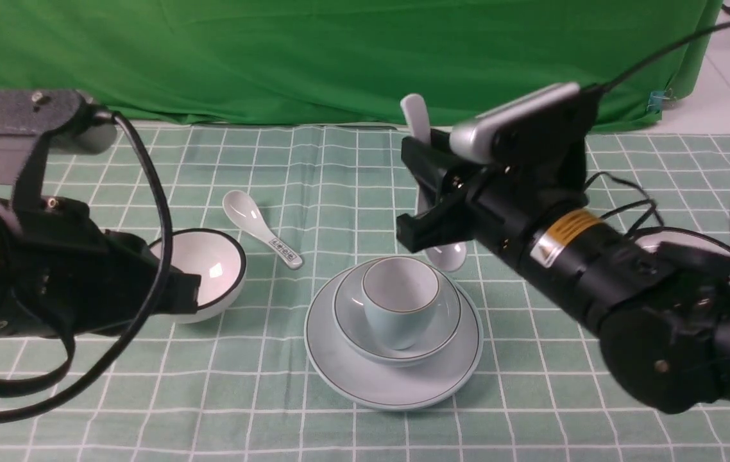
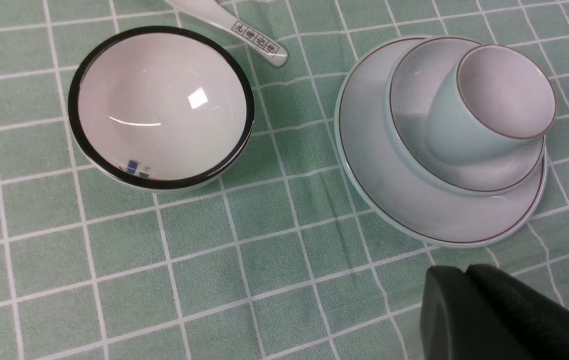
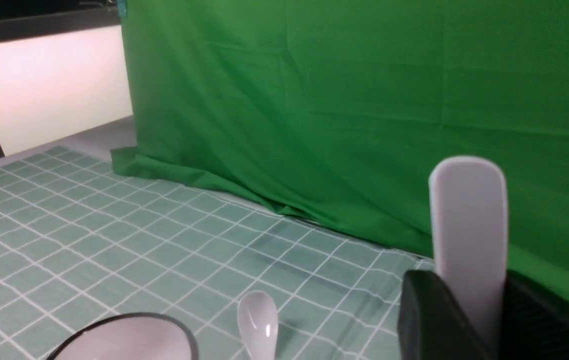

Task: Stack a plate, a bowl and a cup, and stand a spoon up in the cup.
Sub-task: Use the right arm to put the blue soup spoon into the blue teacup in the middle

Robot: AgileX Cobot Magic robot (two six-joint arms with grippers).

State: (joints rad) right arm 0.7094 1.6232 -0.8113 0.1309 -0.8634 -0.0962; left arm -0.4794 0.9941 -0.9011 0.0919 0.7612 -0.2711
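Gripping the spoon (image 1: pixel 415 119) partway along its handle, the right fingers (image 1: pixel 428 226) are partly closed on it and hold it nearly upright, handle end up and scoop down. In the right wrist view the pale handle (image 3: pixel 467 215) rises between the two dark pads. The scoop hangs just behind the cup (image 1: pixel 397 314), beyond its far right rim and outside it. It does not touch the cloth-covered worktop (image 1: pixel 243 410).

The cup stands upright in the bowl (image 1: pixel 349 307). The bowl sits on the plate (image 1: pixel 397 385), off-centre toward the plate's far side.

The left fingers (image 2: pixel 464 310) are pressed together with nothing between them, above the cloth and well to the left of the plate. A black-rimmed white bowl (image 1: pixel 211 263) sits left of the stack, well apart from it. A white spoon (image 1: pixel 262 228) with dark marks on its handle lies flat just beyond that bowl.
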